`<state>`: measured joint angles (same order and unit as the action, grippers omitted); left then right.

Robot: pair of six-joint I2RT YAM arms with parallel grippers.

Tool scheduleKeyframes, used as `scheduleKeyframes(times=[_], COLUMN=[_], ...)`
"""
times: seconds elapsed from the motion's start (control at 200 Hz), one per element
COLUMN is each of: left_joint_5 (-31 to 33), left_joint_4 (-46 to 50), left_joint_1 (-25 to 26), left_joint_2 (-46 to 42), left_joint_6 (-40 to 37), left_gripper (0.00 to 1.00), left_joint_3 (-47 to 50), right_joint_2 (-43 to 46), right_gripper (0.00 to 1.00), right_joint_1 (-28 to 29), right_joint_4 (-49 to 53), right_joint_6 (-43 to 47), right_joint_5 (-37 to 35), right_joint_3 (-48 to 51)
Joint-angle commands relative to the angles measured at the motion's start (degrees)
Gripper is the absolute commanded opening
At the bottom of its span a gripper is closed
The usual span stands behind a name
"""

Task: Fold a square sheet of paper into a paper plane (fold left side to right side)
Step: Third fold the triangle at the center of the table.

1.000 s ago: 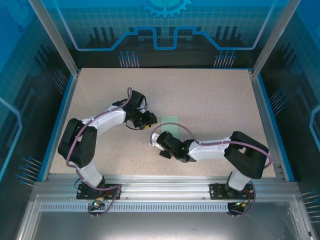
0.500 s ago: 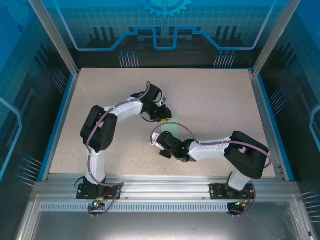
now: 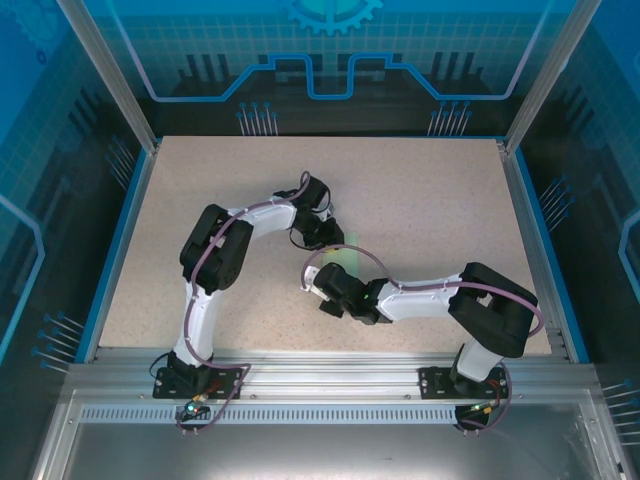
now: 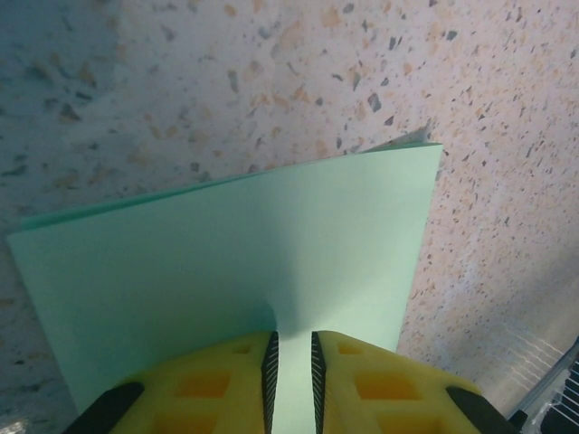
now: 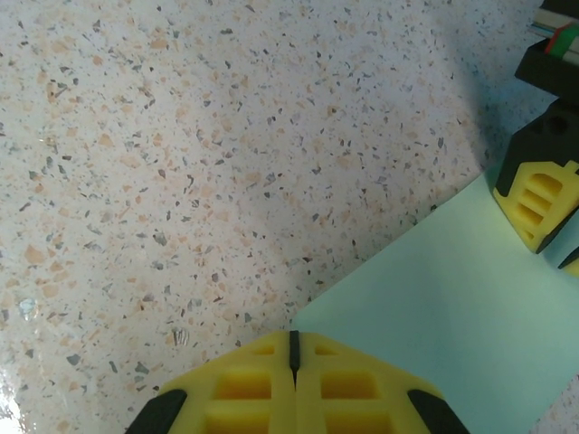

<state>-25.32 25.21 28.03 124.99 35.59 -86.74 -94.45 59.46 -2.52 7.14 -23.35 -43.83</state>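
The square sheet of paper [image 3: 348, 252] is pale mint green and lies folded double on the speckled table [image 3: 420, 200], its two layers showing along the edges in the left wrist view [image 4: 271, 244]. My left gripper [image 3: 328, 238] hangs over the sheet's far left part. Its yellow fingertips [image 4: 293, 336] stand a narrow slit apart right above the paper, and nothing is pinched between them. My right gripper [image 3: 318, 278] is shut, its tips [image 5: 291, 336] at the near corner of the paper [image 5: 452, 307]. A left finger [image 5: 538, 194] shows over the sheet's far side.
Aluminium frame posts and a blue rim border the table. The right arm's elbow [image 3: 495, 305] rests low at the near right. Bare tabletop stretches to the far side and to both sides of the sheet.
The left arm has swung right and stretched out, bringing its gripper from beside the paper's left edge to above the paper, with its jaws narrowing. The right arm has not moved.
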Motion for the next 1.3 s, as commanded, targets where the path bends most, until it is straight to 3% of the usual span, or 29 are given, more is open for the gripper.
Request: scheduleKeyframes(times=[0.0,0.27,0.63,0.9,1.296], left_joint_5=[1.7,2.0,2.2,2.3,2.6], left_joint_4=[2.5,2.1,2.3,2.5,2.8], left_joint_1=[0.4,0.6,0.6,0.6,0.5], left_joint_2=[2.5,3.1,3.3,3.3,3.6], left_joint_6=[-1.5,-1.3,-1.3,-1.5,-1.6], left_gripper=[0.21,0.2,0.19,0.19,0.18], left_joint_3=[-0.5,0.7,0.4,0.3,0.1], right_joint_2=[1.5,5.7,6.3,3.4,-1.3], right_gripper=[0.0,0.0,0.0,0.0,0.0], right_joint_1=[-1.2,-6.1,-20.0,-26.1,-29.7], right_joint_4=[2.1,3.1,7.6,8.6,9.6], right_joint_6=[-1.7,-4.8,-10.6,-14.7,-18.6], right_joint_5=[2.3,10.8,28.6,33.1,34.6], right_joint_3=[-1.4,-1.4,-3.7,-3.7,-5.2])
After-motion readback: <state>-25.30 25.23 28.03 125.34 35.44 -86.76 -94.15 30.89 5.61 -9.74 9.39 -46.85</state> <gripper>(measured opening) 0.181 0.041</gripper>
